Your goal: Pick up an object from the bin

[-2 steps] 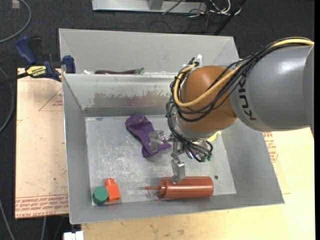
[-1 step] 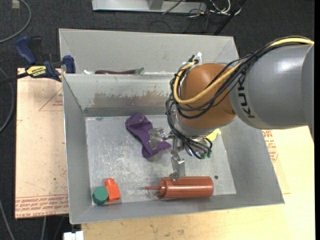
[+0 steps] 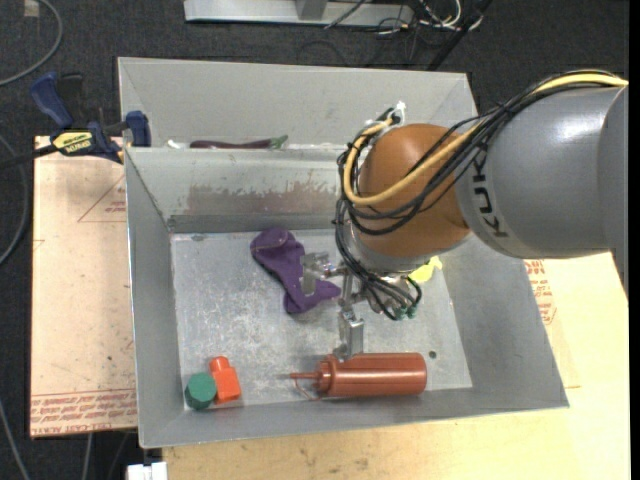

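Note:
My gripper (image 3: 337, 308) hangs below the arm's orange cover in the middle of the bin, open. One finger (image 3: 322, 268) touches or nearly touches the lower end of a limp purple thing (image 3: 284, 262) that lies in the middle of the bin floor. The other finger (image 3: 350, 338) reaches down to the top edge of a red-brown squeeze bottle (image 3: 375, 376). The bottle lies on its side along the front wall, nozzle to the left. Nothing is clamped between the fingers.
A small orange block (image 3: 226, 380) and a green round piece (image 3: 201, 392) sit together in the front left corner. A yellow-green thing (image 3: 427, 267) peeks out under the arm at the right. A dark flat thing (image 3: 235, 144) lies behind the rear partition.

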Motion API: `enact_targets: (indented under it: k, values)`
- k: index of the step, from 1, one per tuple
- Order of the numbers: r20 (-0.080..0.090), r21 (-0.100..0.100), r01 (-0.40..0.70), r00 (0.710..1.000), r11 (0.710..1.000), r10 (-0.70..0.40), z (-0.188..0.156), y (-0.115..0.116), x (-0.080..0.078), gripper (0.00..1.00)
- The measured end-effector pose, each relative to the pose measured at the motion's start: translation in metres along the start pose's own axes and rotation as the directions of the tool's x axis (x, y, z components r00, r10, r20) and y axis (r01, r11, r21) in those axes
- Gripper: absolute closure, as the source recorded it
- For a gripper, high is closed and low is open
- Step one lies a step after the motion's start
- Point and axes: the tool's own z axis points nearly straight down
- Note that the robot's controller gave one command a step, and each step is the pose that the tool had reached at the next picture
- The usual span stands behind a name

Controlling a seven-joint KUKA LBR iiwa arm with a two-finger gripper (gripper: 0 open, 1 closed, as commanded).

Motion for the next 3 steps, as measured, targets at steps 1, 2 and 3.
enact_targets:
  k: [1,2,3]
  values:
    - [0.005,0.001,0.046,0.999,0.999,-0.046,0.003,-0.008,-0.018,0.0]
    - [0.005,0.0,-0.09,0.996,0.996,0.09,0.021,-0.009,-0.034,0.0]
    - [0.005,0.0,0.005,1.0,1.0,-0.005,0.047,-0.003,-0.037,0.0]
